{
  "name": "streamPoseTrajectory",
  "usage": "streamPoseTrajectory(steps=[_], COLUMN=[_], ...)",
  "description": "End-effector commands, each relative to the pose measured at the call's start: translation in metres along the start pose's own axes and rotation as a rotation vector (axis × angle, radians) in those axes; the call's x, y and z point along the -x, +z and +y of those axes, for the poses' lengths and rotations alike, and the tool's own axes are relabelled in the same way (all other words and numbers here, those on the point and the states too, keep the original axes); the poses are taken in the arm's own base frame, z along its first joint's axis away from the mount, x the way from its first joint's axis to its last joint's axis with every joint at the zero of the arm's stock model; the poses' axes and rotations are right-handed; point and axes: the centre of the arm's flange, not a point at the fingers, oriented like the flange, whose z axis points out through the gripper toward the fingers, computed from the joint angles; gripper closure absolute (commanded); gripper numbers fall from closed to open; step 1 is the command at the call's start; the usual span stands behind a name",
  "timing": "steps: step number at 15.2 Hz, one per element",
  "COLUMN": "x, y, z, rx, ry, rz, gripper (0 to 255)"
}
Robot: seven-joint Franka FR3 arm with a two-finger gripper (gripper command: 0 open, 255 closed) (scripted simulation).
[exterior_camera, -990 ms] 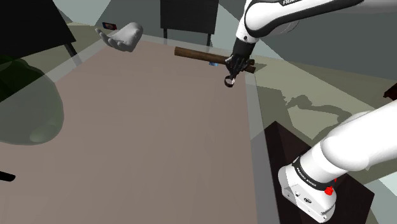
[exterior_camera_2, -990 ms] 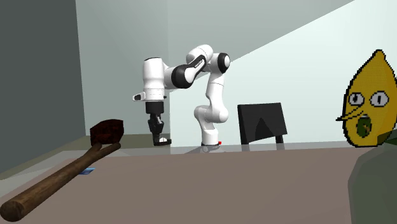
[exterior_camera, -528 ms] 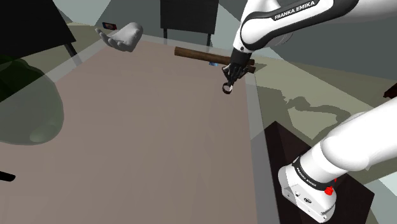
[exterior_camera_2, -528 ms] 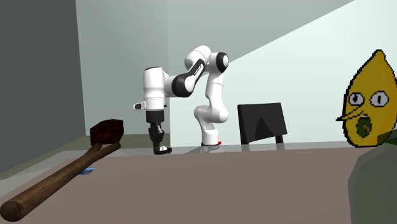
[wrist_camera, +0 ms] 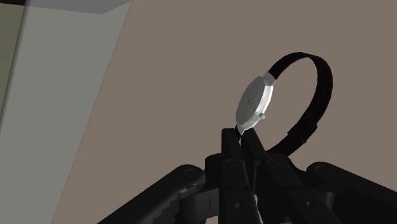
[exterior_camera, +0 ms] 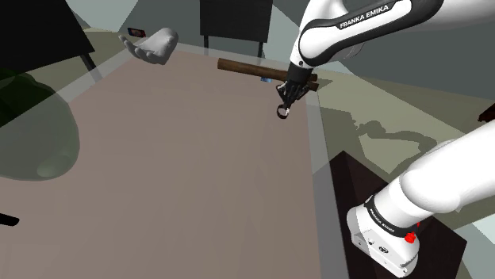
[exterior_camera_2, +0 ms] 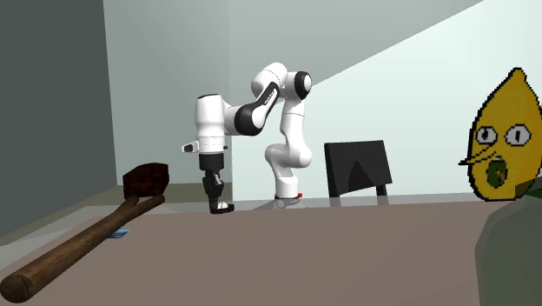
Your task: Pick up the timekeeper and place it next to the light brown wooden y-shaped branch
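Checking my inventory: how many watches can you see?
1: a watch clasped in the gripper, close to the branch. Others could be hidden.

Silver-faced watch (wrist_camera: 256,102) on a black strap, all-black gripper (wrist_camera: 242,139), dull pinkish-brown tabletop (exterior_camera: 174,182) — a dark brown branch (exterior_camera: 242,69), a white hand figure (exterior_camera: 155,44), a yellow lemon-faced figure (exterior_camera_2: 502,139).

The brand name "FRANKA EMIKA" is printed in white capitals on a black band on the forearm link (exterior_camera: 366,13). A small dark marking on the base band (exterior_camera: 383,224) cannot be read. The dial of the watch (wrist_camera: 254,102) is viewed obliquely; its markings cannot be read.
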Motion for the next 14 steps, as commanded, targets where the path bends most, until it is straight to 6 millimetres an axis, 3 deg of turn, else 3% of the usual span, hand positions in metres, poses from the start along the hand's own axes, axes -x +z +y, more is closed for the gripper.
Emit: streamPoseTrajectory(steps=[1, 2, 7, 11, 14], x=[0.0, 0.0, 0.0, 0.0, 0.0], y=[0.0, 0.0, 0.0, -0.05, -0.05], z=[0.0, 0.0, 0.0, 0.0, 0.0], rx=[0.0, 0.0, 0.0, 0.0, 0.0], ry=[0.0, 0.0, 0.0, 0.0, 0.0], rz=[0.0, 0.0, 0.0, 0.0, 0.0], gripper=[255, 0, 0, 0, 0])
